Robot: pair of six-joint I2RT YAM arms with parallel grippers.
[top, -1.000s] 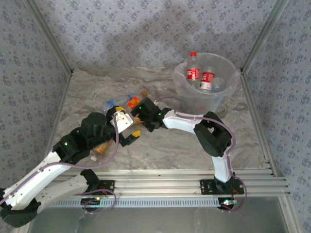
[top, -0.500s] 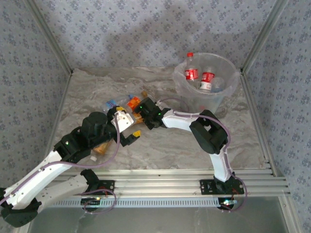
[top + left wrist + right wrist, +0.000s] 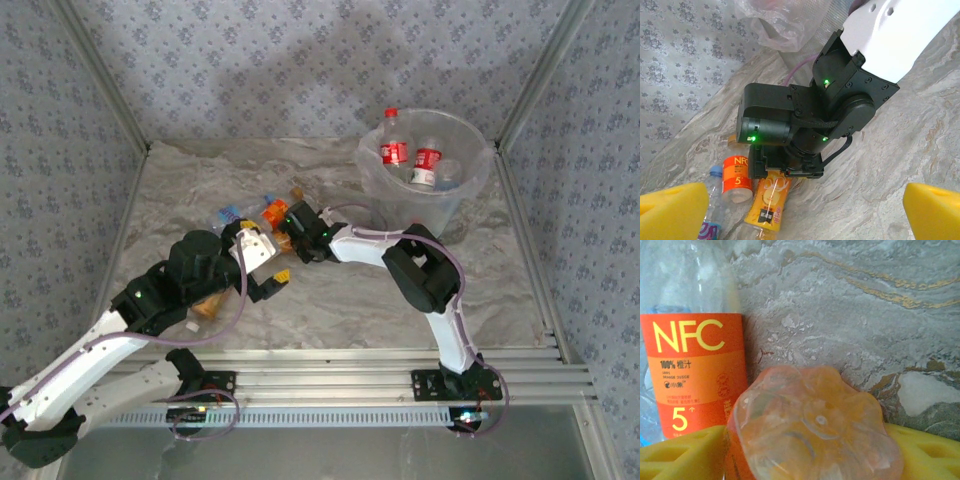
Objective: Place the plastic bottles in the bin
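This looks like the picking-up step; the right gripper (image 3: 284,222) has its yellow pads on both sides of a small amber plastic bottle (image 3: 812,425) lying on the grey desk (image 3: 350,300); I cannot tell if they squeeze it; the left gripper (image 3: 802,215) is spread wide; next comes a brief closing of the right gripper, then it opens again.

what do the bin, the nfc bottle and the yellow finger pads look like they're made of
bin: probably plastic, smooth, with a milky wall that is partly see-through.
nfc bottle: thin clear plastic, glossy, seen where the body is bare above its printed orange label.
yellow finger pads: seemingly soft foam or rubber, matte, with moulded recesses; the look does not settle which.
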